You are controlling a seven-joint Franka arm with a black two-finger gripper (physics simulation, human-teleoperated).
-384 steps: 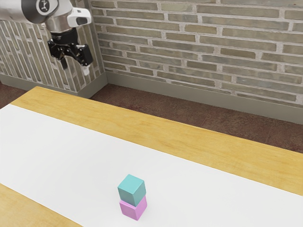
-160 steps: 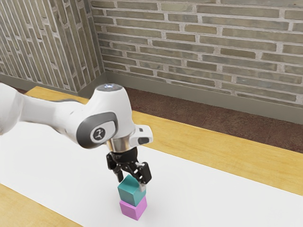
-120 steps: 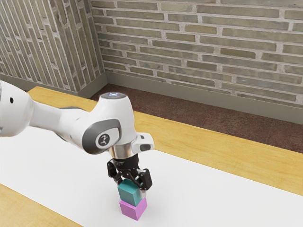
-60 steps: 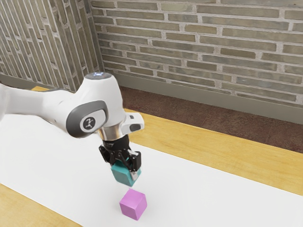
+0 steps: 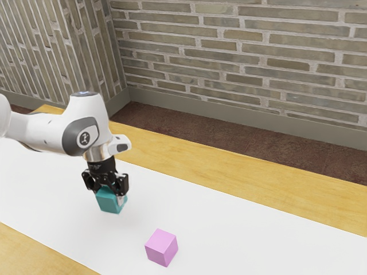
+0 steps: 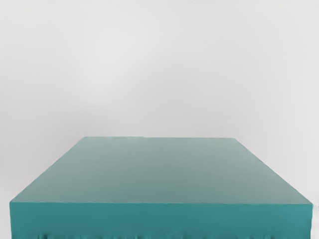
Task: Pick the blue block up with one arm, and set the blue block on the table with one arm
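Observation:
My gripper (image 5: 112, 193) is over the white part of the table (image 5: 46, 189), toward the exterior view's left, shut on the blue block (image 5: 109, 203), which looks teal. One pale fingertip shows against the block's side; the other is hidden behind the block. Whether the block's underside touches the table I cannot tell. In the wrist view the blue block (image 6: 159, 172) lies large along the lower edge, with white surface beyond it. A pink block (image 5: 161, 247) rests on the table, apart from the held one.
Yellow wood (image 5: 229, 166) borders the white surface on its far side. Behind it are a reddish-brown floor (image 5: 195, 126) and a brick wall (image 5: 241, 51).
My gripper came down to the stack, took hold of the blue block, lifted it off the pink one and carried it toward the exterior view's left. The pink block stayed put.

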